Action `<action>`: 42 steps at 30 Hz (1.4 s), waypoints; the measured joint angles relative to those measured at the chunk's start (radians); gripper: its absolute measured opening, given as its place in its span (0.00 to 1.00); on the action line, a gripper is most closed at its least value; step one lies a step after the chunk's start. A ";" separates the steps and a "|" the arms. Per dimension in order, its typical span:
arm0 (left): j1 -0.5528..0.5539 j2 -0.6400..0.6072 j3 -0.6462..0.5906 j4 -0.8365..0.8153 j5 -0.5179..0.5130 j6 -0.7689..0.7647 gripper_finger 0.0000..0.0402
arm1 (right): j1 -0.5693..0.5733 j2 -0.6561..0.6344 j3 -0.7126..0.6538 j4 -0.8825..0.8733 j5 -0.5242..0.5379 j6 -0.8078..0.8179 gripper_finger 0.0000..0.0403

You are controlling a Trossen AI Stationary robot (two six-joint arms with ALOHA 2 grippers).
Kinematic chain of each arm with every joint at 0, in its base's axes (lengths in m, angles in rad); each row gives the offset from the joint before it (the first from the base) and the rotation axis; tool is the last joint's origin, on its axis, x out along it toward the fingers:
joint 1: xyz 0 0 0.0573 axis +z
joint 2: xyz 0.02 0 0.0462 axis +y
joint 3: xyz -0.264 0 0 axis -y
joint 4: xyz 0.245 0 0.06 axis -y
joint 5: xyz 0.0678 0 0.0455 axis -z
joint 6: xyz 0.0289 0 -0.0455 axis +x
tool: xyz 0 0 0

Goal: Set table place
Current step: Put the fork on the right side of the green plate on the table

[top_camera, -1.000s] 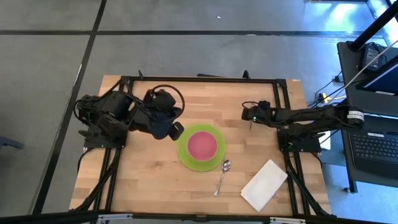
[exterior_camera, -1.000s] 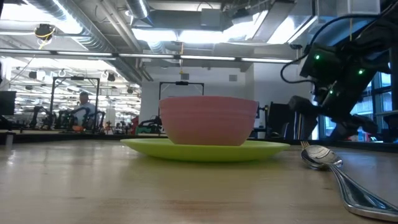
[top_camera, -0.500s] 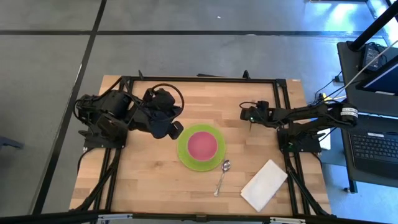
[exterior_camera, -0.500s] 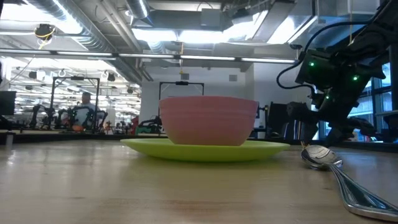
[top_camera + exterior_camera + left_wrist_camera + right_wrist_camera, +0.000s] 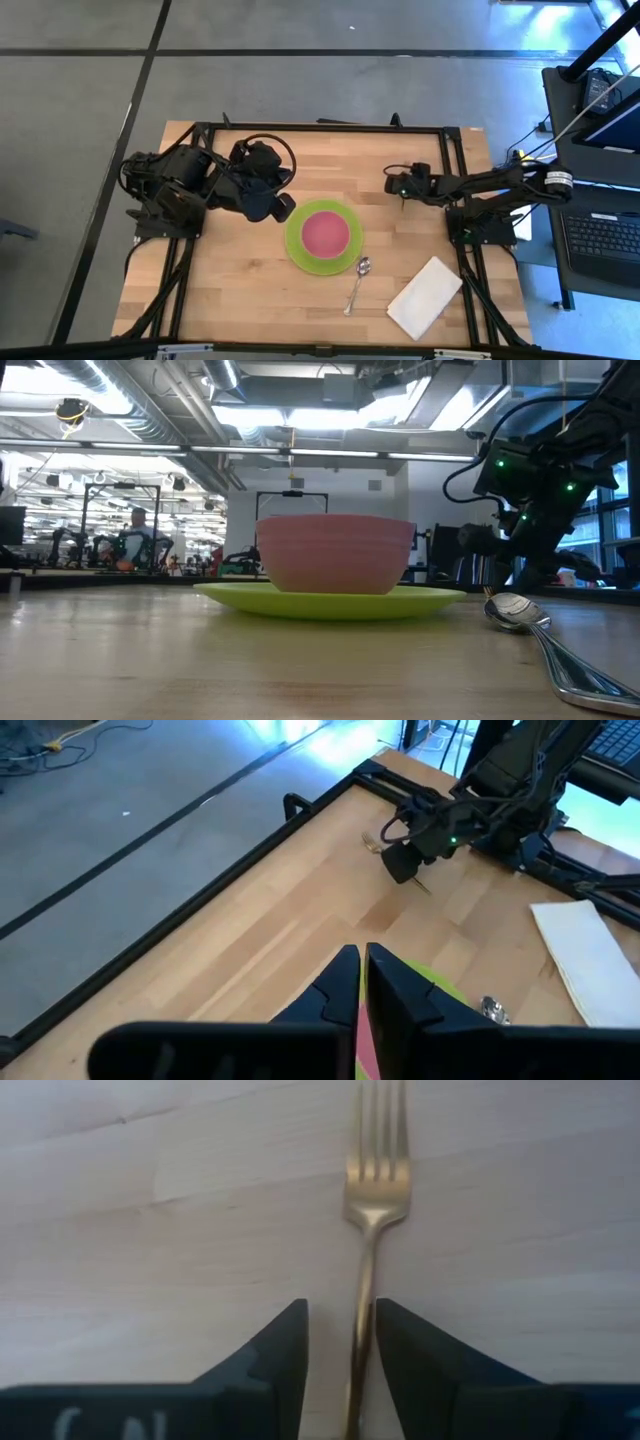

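Observation:
A gold fork (image 5: 378,1190) lies flat on the wooden table (image 5: 250,300), toward its far right. My right gripper (image 5: 400,187) points down over it, open, with one finger on each side of the fork's handle (image 5: 360,1330). A green plate (image 5: 298,258) holding a pink bowl (image 5: 324,233) sits at the table's middle. My left gripper (image 5: 361,982) is shut and hovers just off the plate's far left rim, holding nothing. My right gripper comes at the fork from above, its fingers standing across the handle (image 5: 362,1305), which lies on the table. One finger (image 5: 410,1350) is right at the handle's side and the other (image 5: 285,1350) stands a little off. I cannot tell whether either touches.
A spoon (image 5: 357,283) lies near the plate's near right side. A white napkin (image 5: 425,297) lies at the near right corner. Black rails (image 5: 320,127) frame the table top. Bare wood lies left of the plate and along the near edge.
My right gripper has come down over the fork. The fork, plate, bowl, spoon and napkin have stayed where they were.

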State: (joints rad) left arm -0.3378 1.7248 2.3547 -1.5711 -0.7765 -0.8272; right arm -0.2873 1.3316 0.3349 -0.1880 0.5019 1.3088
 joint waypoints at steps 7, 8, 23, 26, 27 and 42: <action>0.000 0.000 0.000 0.000 0.000 0.000 0.01 | 0.037 0.031 0.001 0.005 0.043 0.048 0.30; 0.000 0.000 0.000 0.000 0.000 0.000 0.00 | 0.038 0.032 0.001 0.002 0.043 0.048 0.30; -0.001 0.000 0.000 0.000 0.000 0.009 0.04 | 0.043 0.033 -0.001 -0.027 0.057 0.048 0.04; -0.001 0.000 0.000 0.000 -0.020 0.024 0.03 | 0.058 0.027 -0.004 -0.006 0.063 0.045 0.04; -0.001 0.000 0.000 0.000 -0.027 0.025 0.02 | 0.068 0.022 0.003 -0.005 0.059 0.044 0.04; -0.008 0.001 0.000 0.000 -0.032 0.026 0.05 | 0.321 -0.027 0.390 -0.282 -0.017 -0.047 0.04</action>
State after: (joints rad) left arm -0.3462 1.7260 2.3543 -1.5710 -0.8083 -0.8013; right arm 0.0337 1.3044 0.7245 -0.4695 0.4844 1.2620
